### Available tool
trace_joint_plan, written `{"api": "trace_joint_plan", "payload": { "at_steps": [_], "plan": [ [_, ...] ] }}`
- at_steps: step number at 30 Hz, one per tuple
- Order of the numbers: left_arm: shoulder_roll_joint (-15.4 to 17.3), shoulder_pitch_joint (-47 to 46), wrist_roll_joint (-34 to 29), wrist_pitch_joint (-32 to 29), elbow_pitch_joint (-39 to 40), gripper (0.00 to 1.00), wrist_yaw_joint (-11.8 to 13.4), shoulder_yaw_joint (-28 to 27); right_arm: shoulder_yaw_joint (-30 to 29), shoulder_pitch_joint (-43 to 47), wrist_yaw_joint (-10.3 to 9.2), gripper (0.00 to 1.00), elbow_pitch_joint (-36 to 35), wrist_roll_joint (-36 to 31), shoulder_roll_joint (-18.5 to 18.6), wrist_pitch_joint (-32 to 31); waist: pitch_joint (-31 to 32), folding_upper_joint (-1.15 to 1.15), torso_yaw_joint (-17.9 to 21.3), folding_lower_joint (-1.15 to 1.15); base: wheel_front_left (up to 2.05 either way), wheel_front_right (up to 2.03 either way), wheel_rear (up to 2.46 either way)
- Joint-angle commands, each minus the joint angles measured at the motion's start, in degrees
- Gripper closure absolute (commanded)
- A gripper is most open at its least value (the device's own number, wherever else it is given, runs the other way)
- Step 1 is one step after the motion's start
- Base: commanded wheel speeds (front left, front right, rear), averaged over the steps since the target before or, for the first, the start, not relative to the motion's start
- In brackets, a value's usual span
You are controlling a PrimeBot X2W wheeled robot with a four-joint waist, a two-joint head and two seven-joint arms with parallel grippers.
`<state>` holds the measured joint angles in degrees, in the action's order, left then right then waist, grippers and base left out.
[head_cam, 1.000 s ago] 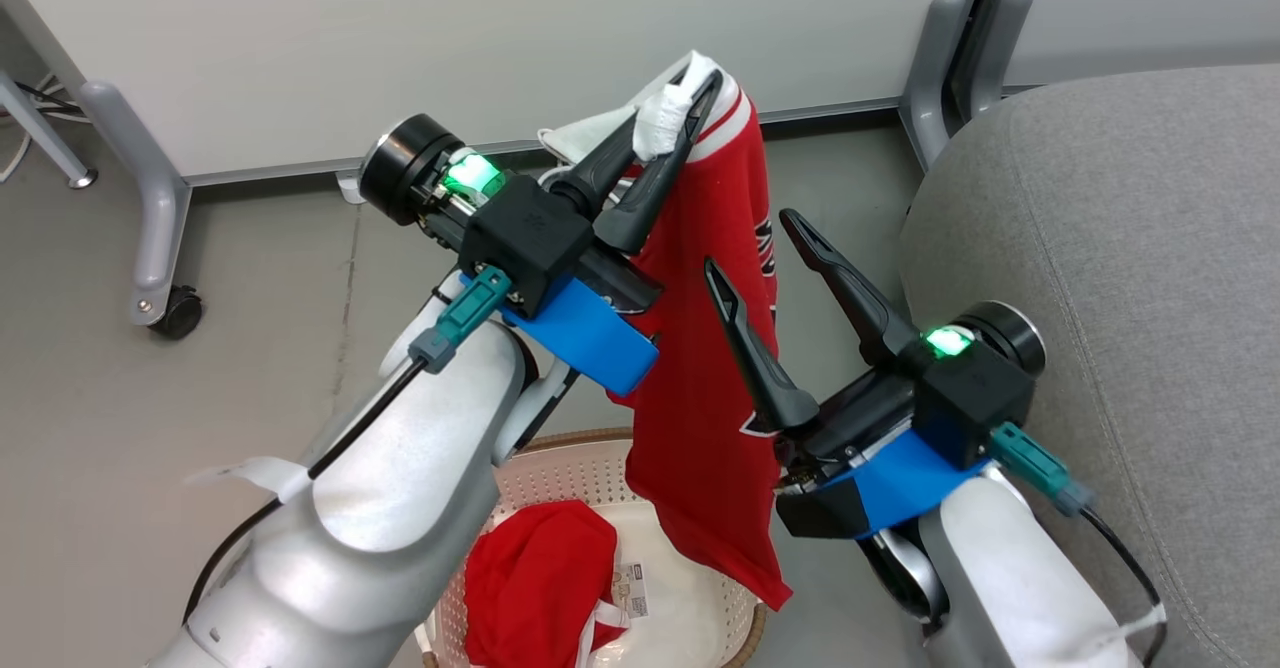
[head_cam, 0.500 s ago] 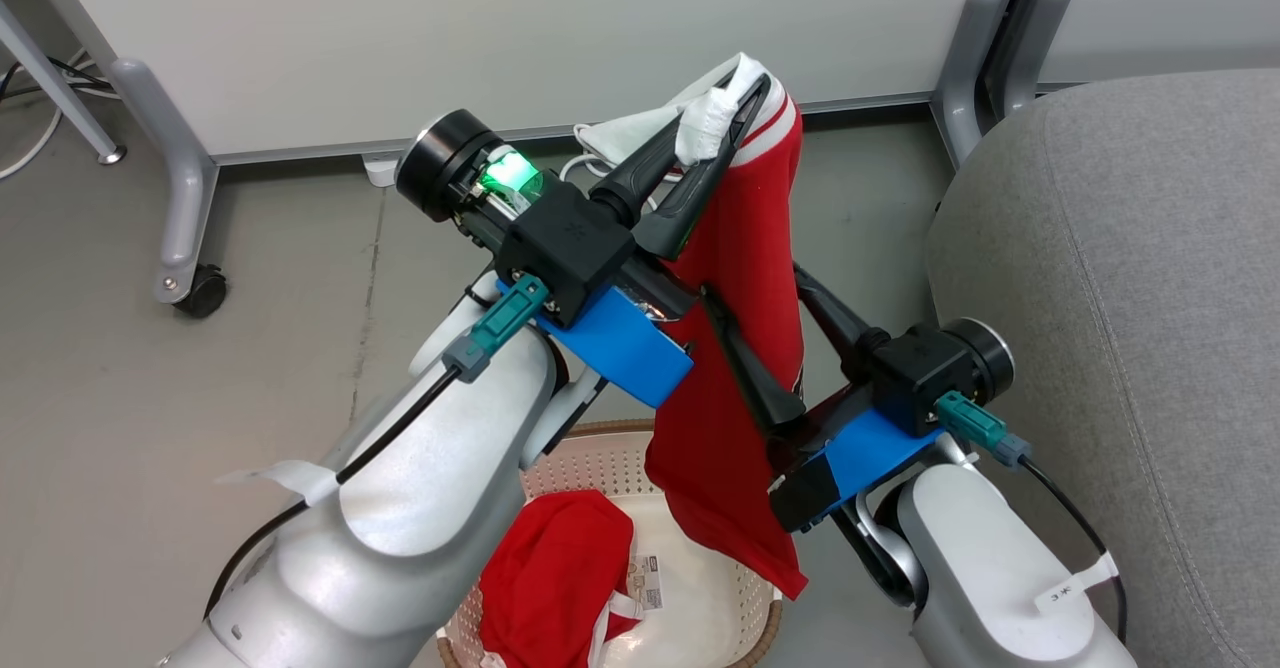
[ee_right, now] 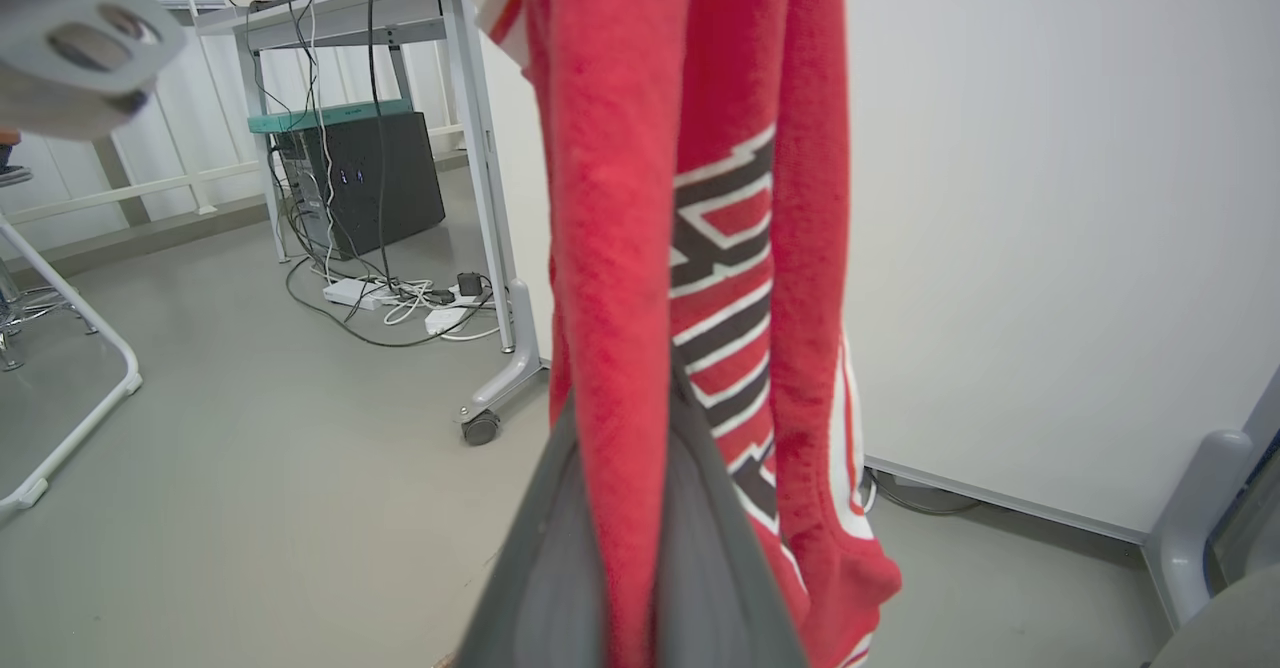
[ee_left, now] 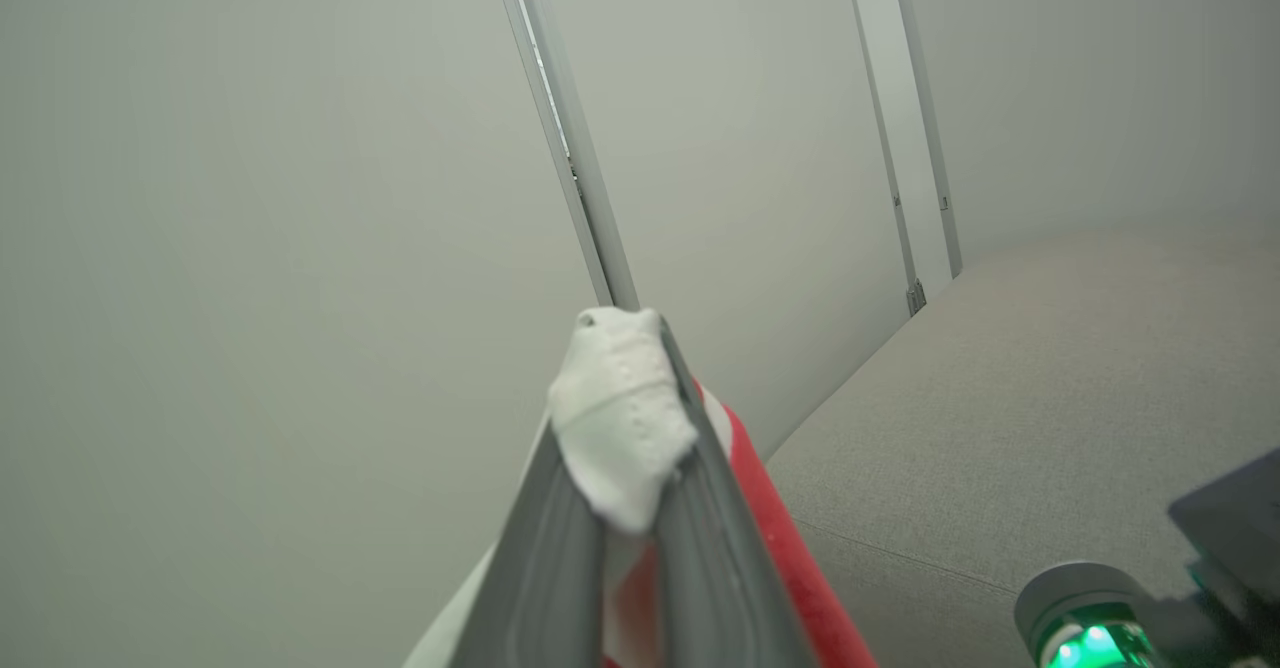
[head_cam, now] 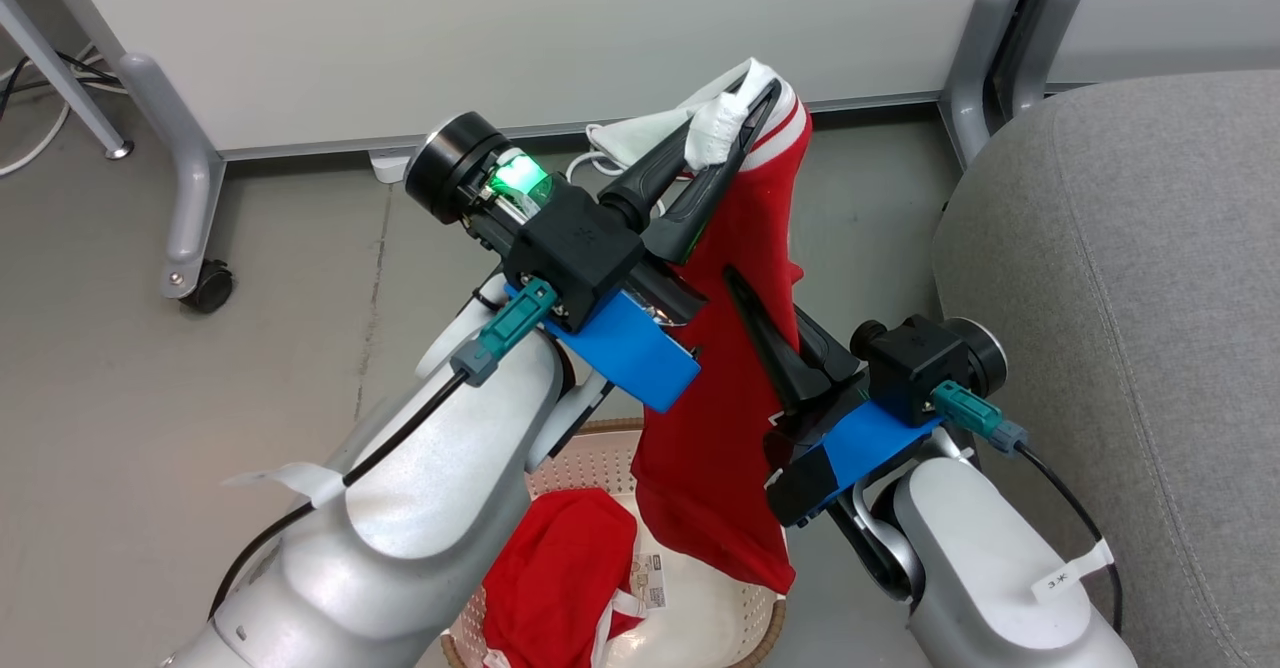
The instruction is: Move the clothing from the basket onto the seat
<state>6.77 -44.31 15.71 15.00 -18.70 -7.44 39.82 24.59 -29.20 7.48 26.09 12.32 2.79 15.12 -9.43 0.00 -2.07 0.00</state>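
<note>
Firstly, head view: the left gripper (head_cam: 755,98) is clenched on the white trim at the top of the jersey (head_cam: 720,408), held high so the cloth hangs at full length with its lower hem dangling over the basket (head_cam: 600,428). The right gripper (head_cam: 762,283) is clamped on the mid-body of the same garment, judged a second hold to steady the cloth and spread it for laying down. The smaller red piece (head_cam: 560,568) lies in the basket, not yet moved. The seat (head_cam: 1130,278) stands to the robot's right, near the jersey but apart from it. Left wrist view: both fingers pinch a wad of white trim at their tips, red cloth falls away beneath, and the seat lies beyond, which suggests the arm is aimed at the drop site. Right wrist view: fingers closed on a red fold beside the black-and-white lettering; the bite looks narrow, so slippage is a risk during the carry
</note>
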Motion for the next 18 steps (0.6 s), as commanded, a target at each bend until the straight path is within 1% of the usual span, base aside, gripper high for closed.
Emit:
{"api": "trace_joint_plan", "payload": {
  "at_steps": [1,9,10,11,12,18],
  "plan": [
    [0.04,-0.09,0.12,0.28,0.18,1.00,-0.06,-0.10,-0.11,-0.90,0.03,1.00,0.01,0.29,0.18,0.06,-0.01,0.00,0.05,0.00,0.00,0.00,0.00],
    [0.16,0.14,0.09,0.28,-0.01,1.00,-0.06,-0.07,-0.46,-0.65,0.03,1.00,-0.91,0.72,0.18,0.06,-0.34,0.00,0.28,0.00,0.00,0.00,0.00],
    [0.13,0.16,0.10,0.28,-0.01,0.89,-0.06,-0.20,-0.59,-0.62,0.03,1.00,-1.04,0.77,0.18,0.06,-0.40,0.00,0.32,0.00,0.00,0.00,0.00],
    [0.11,0.18,0.00,0.28,-0.02,0.03,-0.06,-0.37,-0.75,-0.58,0.03,1.00,-1.17,0.80,0.18,0.06,-0.47,0.00,0.35,0.00,0.00,0.00,0.00],
    [0.11,0.21,-0.20,0.28,-0.13,0.00,-0.06,-0.54,-0.83,-0.54,0.03,1.00,-1.30,0.81,0.18,0.06,-0.54,0.00,0.38,0.00,0.00,0.00,0.00],
    [-0.04,0.38,-1.13,0.28,-0.29,0.00,-0.06,-0.99,-1.88,-0.33,0.03,1.00,-2.24,1.05,0.18,0.06,-1.03,0.00,0.69,0.00,0.00,0.00,0.00]
  ]
}}
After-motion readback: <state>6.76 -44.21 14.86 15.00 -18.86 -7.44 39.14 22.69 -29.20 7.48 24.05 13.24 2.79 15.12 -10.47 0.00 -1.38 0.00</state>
